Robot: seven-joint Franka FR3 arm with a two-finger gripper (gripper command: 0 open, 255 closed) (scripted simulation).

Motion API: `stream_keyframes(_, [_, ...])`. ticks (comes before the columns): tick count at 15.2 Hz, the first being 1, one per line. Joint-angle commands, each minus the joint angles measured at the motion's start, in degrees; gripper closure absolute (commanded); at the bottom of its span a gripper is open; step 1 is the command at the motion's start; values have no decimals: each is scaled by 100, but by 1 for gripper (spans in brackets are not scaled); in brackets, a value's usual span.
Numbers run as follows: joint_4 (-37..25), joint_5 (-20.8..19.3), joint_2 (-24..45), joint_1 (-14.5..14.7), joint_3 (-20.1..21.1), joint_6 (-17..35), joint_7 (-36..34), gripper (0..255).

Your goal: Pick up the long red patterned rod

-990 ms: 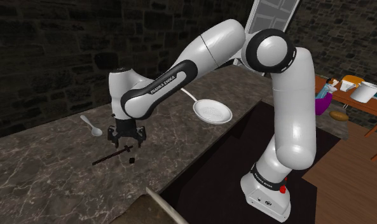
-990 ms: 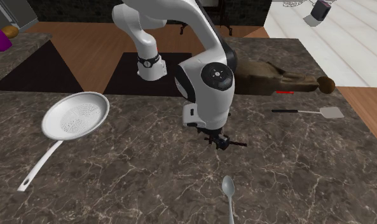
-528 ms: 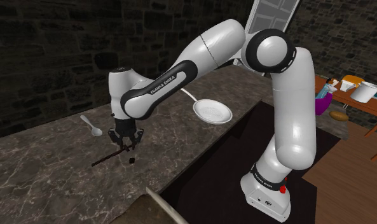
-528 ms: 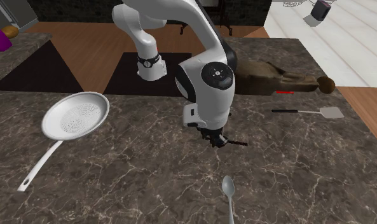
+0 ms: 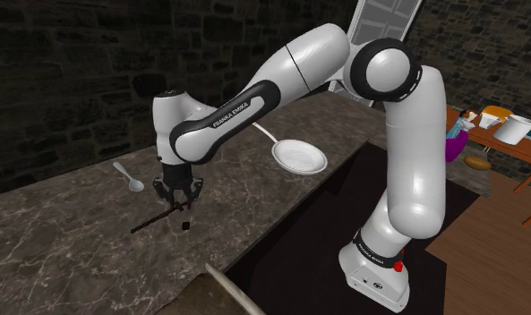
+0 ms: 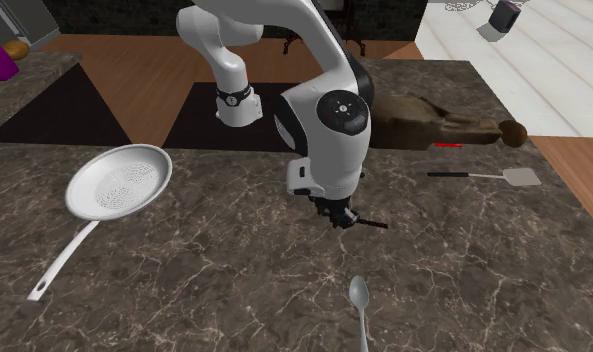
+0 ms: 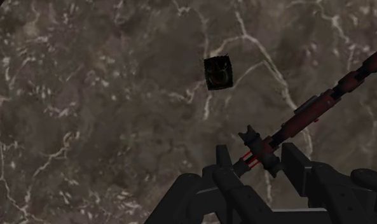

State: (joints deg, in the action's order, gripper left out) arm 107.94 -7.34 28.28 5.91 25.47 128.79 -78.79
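"FRANKA EMIKA" is printed in white along the arm's (image 5: 229, 114) dark forearm band. The rod (image 7: 320, 105) is thin, dark red banded with black, with a small black flange near one end. It slants across the marble counter (image 5: 66, 255) near a dark cube (image 7: 219, 72). The gripper's open fingers are around its flanged end.

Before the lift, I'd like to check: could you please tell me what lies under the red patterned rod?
Dark veined stone counter lies under the rod, with a small dark cube beside it, apart. The gripper covers part of the rod and the counter beneath.
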Motion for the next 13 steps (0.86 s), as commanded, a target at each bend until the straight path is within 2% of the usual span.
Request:
stream_keyframes(1, [-46,42,-84,-18,29,-130,16,255])
stream_keyframes(13, [-234,262,-543,-118,158,-743,105,255])
